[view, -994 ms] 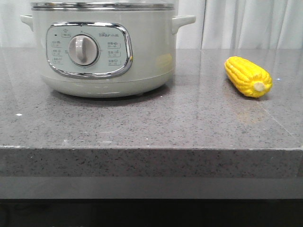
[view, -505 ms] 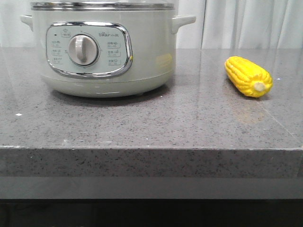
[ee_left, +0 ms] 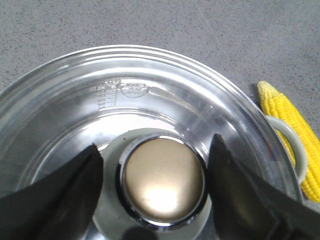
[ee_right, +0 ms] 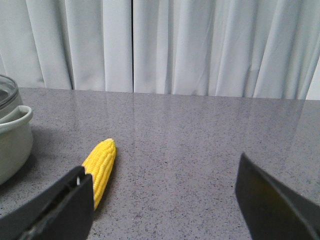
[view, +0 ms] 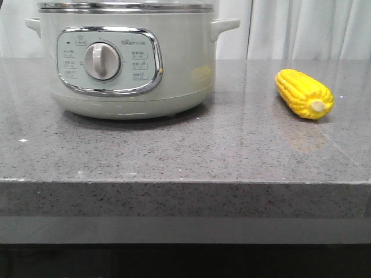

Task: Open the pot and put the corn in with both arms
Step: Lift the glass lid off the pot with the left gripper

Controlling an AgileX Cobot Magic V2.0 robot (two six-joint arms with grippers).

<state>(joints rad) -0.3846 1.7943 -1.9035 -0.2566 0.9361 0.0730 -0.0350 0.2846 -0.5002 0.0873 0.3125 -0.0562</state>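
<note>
The pale-green pot (view: 124, 63) stands at the back left of the counter with its glass lid (ee_left: 150, 105) on. The corn (view: 304, 93) lies on the counter to its right. In the left wrist view my left gripper (ee_left: 156, 150) is open just above the lid. Its two fingers straddle the lid's round metal knob (ee_left: 162, 182), with a gap on at least one side. The corn (ee_left: 292, 130) shows beyond the pot's side handle (ee_left: 296, 147). My right gripper (ee_right: 162, 167) is open and empty low over the counter. The corn (ee_right: 100, 167) lies just ahead of one finger. Neither gripper shows in the front view.
The grey stone counter (view: 185, 150) ends in a front edge close to the camera. A white curtain (ee_right: 200, 45) hangs behind the counter. The pot's handle and wall (ee_right: 12, 140) stand beside the corn in the right wrist view.
</note>
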